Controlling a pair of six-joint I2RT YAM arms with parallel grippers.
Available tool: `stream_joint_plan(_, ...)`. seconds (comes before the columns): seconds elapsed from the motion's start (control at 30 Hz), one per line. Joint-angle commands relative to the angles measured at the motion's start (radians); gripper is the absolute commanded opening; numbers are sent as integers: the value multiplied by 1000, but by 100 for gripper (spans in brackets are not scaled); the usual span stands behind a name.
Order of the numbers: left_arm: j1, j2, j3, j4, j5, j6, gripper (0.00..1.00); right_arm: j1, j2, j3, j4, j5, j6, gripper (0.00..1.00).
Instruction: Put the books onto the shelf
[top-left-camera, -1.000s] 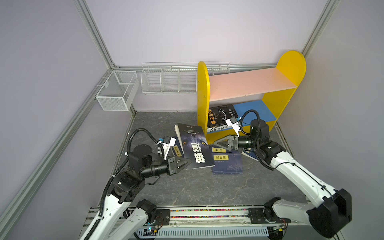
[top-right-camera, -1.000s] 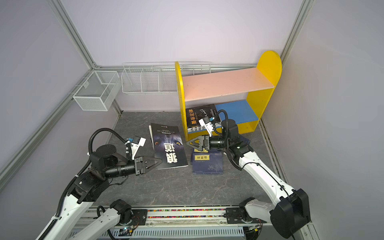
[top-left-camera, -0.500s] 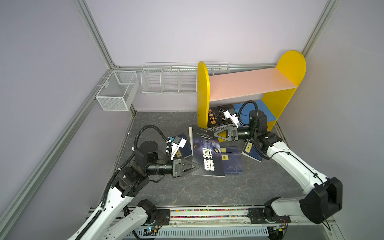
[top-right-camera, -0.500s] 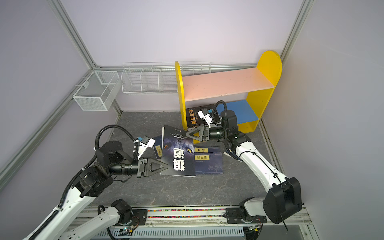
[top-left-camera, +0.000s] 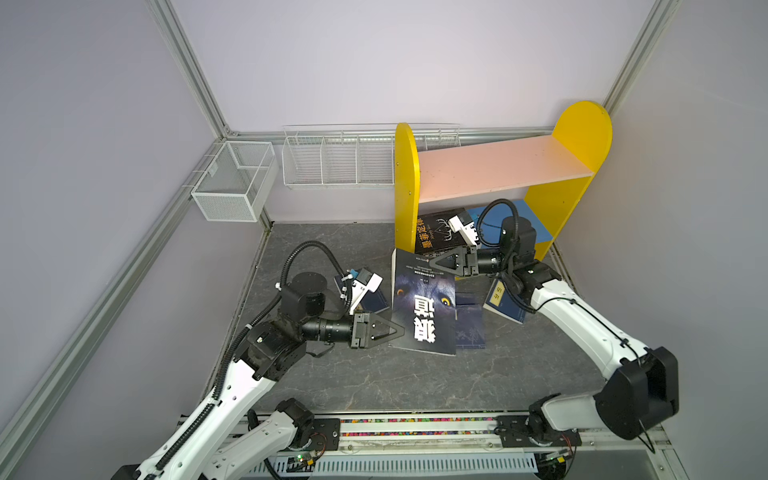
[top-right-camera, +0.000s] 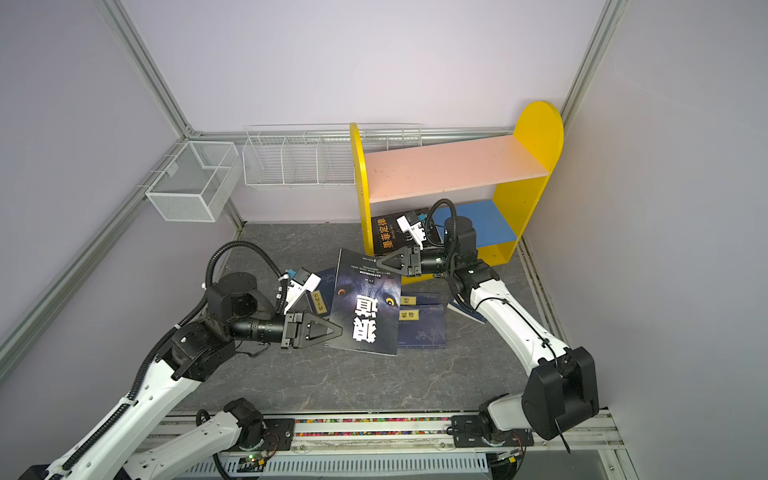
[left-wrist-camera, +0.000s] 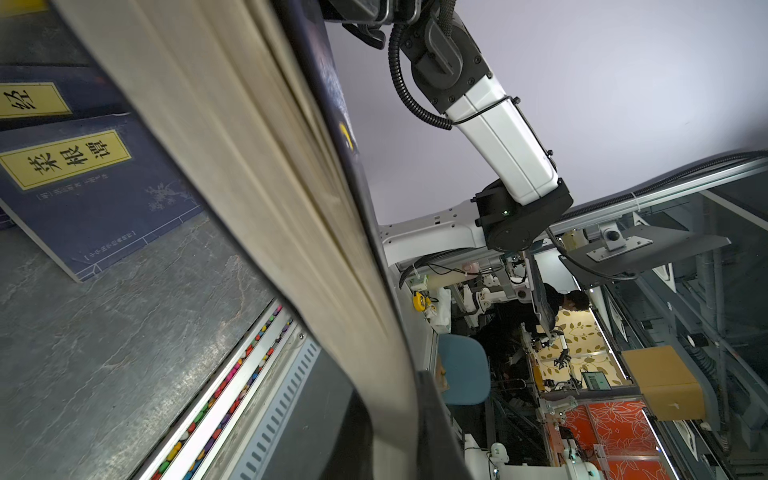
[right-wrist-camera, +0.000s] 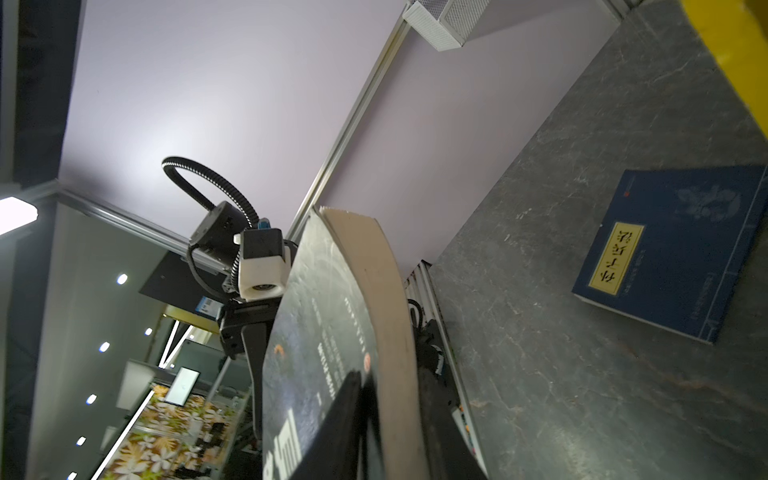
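Observation:
A large dark book (top-left-camera: 424, 307) (top-right-camera: 365, 307) with white characters and wolf eyes is tilted up off the floor between both arms. My left gripper (top-left-camera: 399, 332) (left-wrist-camera: 399, 415) is shut on its near left edge. My right gripper (top-left-camera: 433, 268) (right-wrist-camera: 390, 399) is closing on its far edge, one jaw on the cover and one behind the pages. The shelf (top-left-camera: 498, 166) (top-right-camera: 449, 166) stands at the back right with a black book (top-left-camera: 432, 235) on its blue lower board. Navy books (top-left-camera: 469, 324) (top-left-camera: 505, 305) (top-left-camera: 374, 299) (right-wrist-camera: 673, 249) lie flat on the floor.
Two white wire baskets (top-left-camera: 232, 187) (top-left-camera: 336, 158) hang on the back and left walls. A rail (top-left-camera: 415, 424) runs along the floor's front edge. Walls close in on three sides, and the shelf's yellow left panel (top-left-camera: 405, 187) stands just behind the held book.
My left gripper has carried the big book to the right and tipped it up. My right gripper swung back toward the shelf and is closing on the book's far edge.

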Motion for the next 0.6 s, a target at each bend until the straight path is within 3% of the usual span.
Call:
stream_joint_plan(0.0, -2, 10, 82, -18, -95, 80, 0, -22, -25, -20, 75, -27, 53, 18)
stream_joint_plan(0.13, -2, 26, 110, 31, -273, 52, 0, -63, -86, -57, 85, 13, 80, 13)
stream_joint_plan(0.2, -2, 53, 130, 75, -302, 35, 2, -86, -121, -77, 100, 29, 107, 9)
stream_joint_plan(0.33, -2, 130, 197, 116, -391, 13, 46, -152, -197, -117, 135, 62, 185, 8)
stream_joint_plan(0.4, -3, 144, 206, 152, -469, 14, 60, -209, -244, -135, 139, 91, 209, 8)
stream_joint_plan(0.47, -3, 145, 189, 210, -557, 7, 70, -281, -289, -144, 120, 125, 233, 8)
stream_joint_plan(0.57, -11, 151, 145, 320, -628, -18, 77, -390, -338, -153, 128, 152, 302, 7)
